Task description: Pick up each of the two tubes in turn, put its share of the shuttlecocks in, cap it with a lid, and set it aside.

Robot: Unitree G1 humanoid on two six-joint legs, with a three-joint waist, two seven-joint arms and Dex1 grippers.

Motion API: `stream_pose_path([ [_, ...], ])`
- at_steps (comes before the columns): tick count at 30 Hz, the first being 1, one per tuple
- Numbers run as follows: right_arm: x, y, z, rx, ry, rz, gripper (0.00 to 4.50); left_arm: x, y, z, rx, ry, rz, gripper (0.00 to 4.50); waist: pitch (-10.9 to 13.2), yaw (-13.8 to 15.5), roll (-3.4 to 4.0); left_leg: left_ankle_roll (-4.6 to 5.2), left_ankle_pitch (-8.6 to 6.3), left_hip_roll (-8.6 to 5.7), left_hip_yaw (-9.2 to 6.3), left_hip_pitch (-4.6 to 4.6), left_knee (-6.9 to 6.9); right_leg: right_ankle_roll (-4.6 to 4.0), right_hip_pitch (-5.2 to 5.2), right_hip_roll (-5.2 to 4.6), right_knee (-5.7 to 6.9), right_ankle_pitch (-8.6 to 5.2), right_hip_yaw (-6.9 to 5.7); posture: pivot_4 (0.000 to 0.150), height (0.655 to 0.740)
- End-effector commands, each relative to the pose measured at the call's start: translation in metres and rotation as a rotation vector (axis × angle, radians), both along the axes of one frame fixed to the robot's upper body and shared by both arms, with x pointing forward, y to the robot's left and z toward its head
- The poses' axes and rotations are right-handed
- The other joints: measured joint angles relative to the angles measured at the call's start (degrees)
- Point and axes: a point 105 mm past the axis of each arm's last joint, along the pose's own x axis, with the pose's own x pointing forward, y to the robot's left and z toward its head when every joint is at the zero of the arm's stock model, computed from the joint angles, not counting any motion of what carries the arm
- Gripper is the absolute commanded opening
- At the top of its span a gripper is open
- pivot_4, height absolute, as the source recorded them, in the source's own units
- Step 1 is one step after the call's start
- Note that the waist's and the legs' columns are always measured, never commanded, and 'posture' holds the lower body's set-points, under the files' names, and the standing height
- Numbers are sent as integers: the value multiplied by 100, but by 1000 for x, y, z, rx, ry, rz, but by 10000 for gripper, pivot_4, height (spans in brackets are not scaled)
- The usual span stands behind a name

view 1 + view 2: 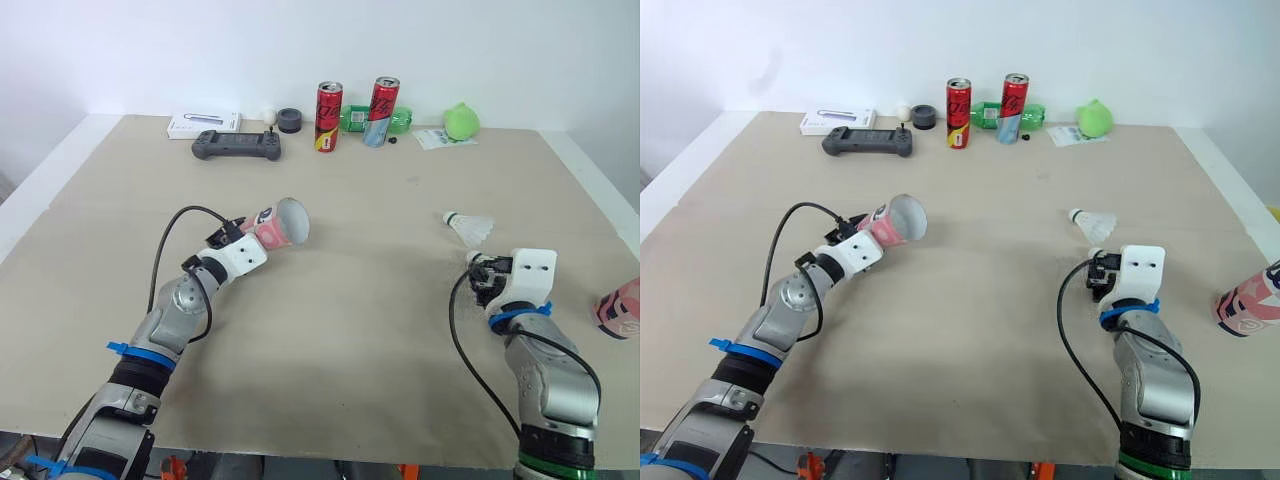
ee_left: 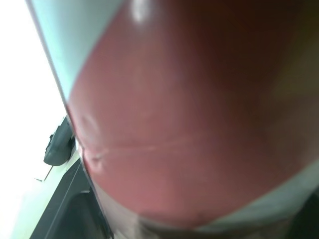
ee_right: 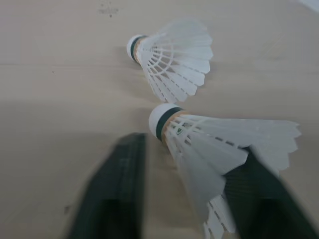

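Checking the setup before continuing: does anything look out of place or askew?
The second tube stands upright at the table's right edge. Both red cans at the back stand upright.

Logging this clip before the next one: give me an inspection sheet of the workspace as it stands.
Surface: tan tabletop, no spills seen.
Job's things: pink tube held by left gripper, open mouth turned toward the robot's right; second tube standing at the right edge; one shuttlecock between the fingers of the right gripper, another shuttlecock on the table just beyond.
Clutter: far edge holds white box, black controller, white ball, black round item, red cans, green bottle, green ball.
Grippers: left shut on pink tube; right closing on a shuttlecock.
Cables: left-arm cable and right-arm cable, both black, loop off the forearms.
Surroundings: white wall; nothing else seen.
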Motion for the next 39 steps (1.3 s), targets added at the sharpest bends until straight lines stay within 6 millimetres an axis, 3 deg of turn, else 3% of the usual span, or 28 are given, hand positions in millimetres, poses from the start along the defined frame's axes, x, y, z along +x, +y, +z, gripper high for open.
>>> stream_pose_path([
  [1, -2, -6, 15, -19, -57, -5, 908, -2, 1, 5, 8, -10, -3, 29438, 0, 0, 0, 0, 0, 0, 0, 0, 0, 0, 0, 0, 0, 0, 0, 1500, 7400],
  [3, -4, -6, 21, -19, -82, 12, 264, -2, 1, 5, 9, -8, -5, 29438, 0, 0, 0, 0, 0, 0, 0, 0, 2, 0, 0, -1, 0, 1, 1, 1500, 7400],
  [6, -9, 12, 54, -11, -216, 164, 264, -2, 2, 4, 11, -5, -5, 29438, 1, 0, 3, 0, 0, -1, 0, 0, 2, 1, 2, -1, 0, 1, 1, 1500, 7400],
  [10, -27, 92, 94, 3, -334, 629, 264, 0, 0, 4, 13, 0, -11, 29438, 0, -16, 9, 0, 0, 1, 0, 4, 2, 3, 2, 2, 1, 2, 1, 1500, 7400],
  [11, -31, 111, 97, -16, -324, 721, 264, 0, -2, 4, 14, 3, -16, 29438, 0, -21, 9, 0, 0, 3, -1, 4, 2, 3, 2, 4, 1, 2, 0, 1500, 7400],
  [15, -34, 153, 102, -91, -312, 899, 264, 1, -3, 3, 16, 6, -22, 29438, 0, -12, 7, 2, 1, 5, -6, 8, 9, 6, 8, 7, 2, 5, -3, 1500, 7400],
  [19, -26, 189, 108, -126, -340, 983, 264, 1, -5, 3, 16, 9, -27, 29438, 0, -3, 6, 1, 2, 0, -4, 3, 18, 12, 10, 1, -2, 10, -1, 1500, 7400],
  [22, -14, 218, 99, -192, -325, 1034, 264, 0, -5, 3, 15, 7, -30, 29438, -1, -3, 6, 1, 2, 1, -4, 4, 17, 11, 9, 3, -2, 11, -3, 1500, 7400],
  [25, -11, 235, 92, -206, -317, 1068, 264, -2, -3, 3, 13, 5, -24, 29438, -1, -3, 6, 1, 2, 2, -4, 4, 14, 9, 6, 4, -2, 13, -3, 1500, 7400],
  [29, -11, 240, 86, -218, -307, 1088, 264, -3, -2, 3, 9, 4, -18, 29438, 0, 1, 6, 0, 2, 1, -5, -6, 12, 7, 4, 2, -5, 8, -2, 1500, 7400],
  [34, -18, 228, 101, -68, -363, 1083, 19727, -4, -1, 3, 7, 5, -11, 29438, 0, 0, 6, 0, 2, 4, -9, -5, 8, 8, 2, 6, -5, 8, -6, 1500, 7400],
  [35, -18, 222, 104, -51, -375, 1067, 24455, -5, -1, 3, 6, 5, -11, 29438, -1, 0, 6, 0, 2, 4, -10, -5, 8, 7, 2, 6, -5, 8, -6, 1500, 7400],
  [36, -18, 217, 106, -29, -382, 1046, 32049, -5, -1, 3, 6, 5, -11, 29438, -1, 0, 6, -1, 2, 4, -10, -5, 9, 7, 4, 5, -5, 8, -6, 1500, 7400],
  [39, -13, 188, 98, -1, -363, 924, 42779, -6, 0, 2, 4, 7, -11, 29438, -2, 4, 4, -1, 2, 3, -9, -5, 10, 7, 5, 4, -5, 8, -5, 1500, 7400],
])
